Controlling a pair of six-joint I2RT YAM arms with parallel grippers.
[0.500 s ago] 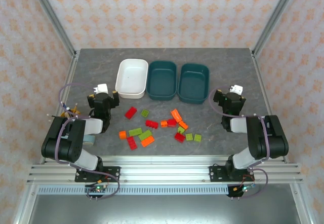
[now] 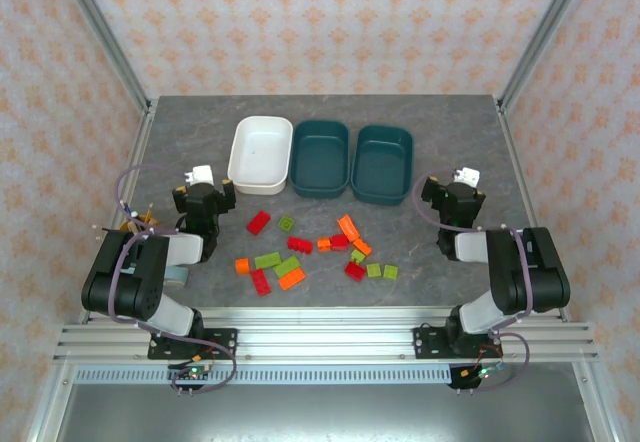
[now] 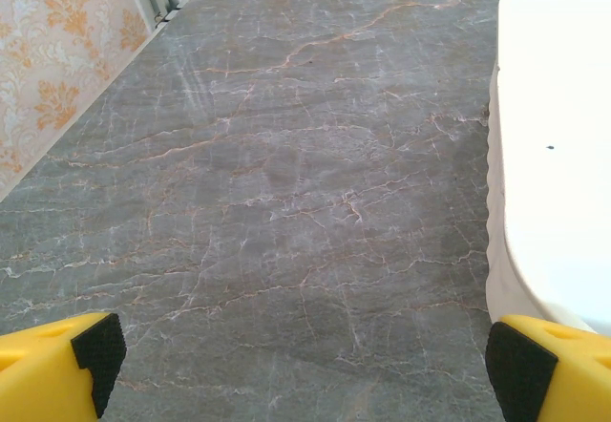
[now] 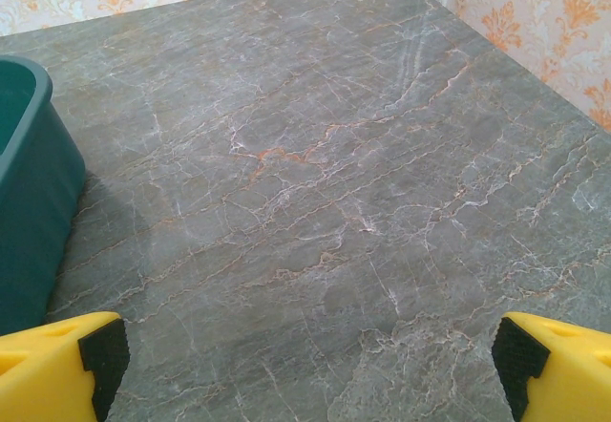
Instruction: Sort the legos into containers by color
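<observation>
Loosely strewn studded legos (image 2: 259, 222), rounded containers (image 2: 320, 157), veined tabletop (image 2: 185, 137)

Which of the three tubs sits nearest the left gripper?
The white tub, leftmost in the row; the middle teal tub and right teal tub lie farther from the left gripper.

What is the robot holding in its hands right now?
Nothing. The left gripper and the right gripper are both open, with bare grey marbled tabletop between their yellow fingers.
</observation>
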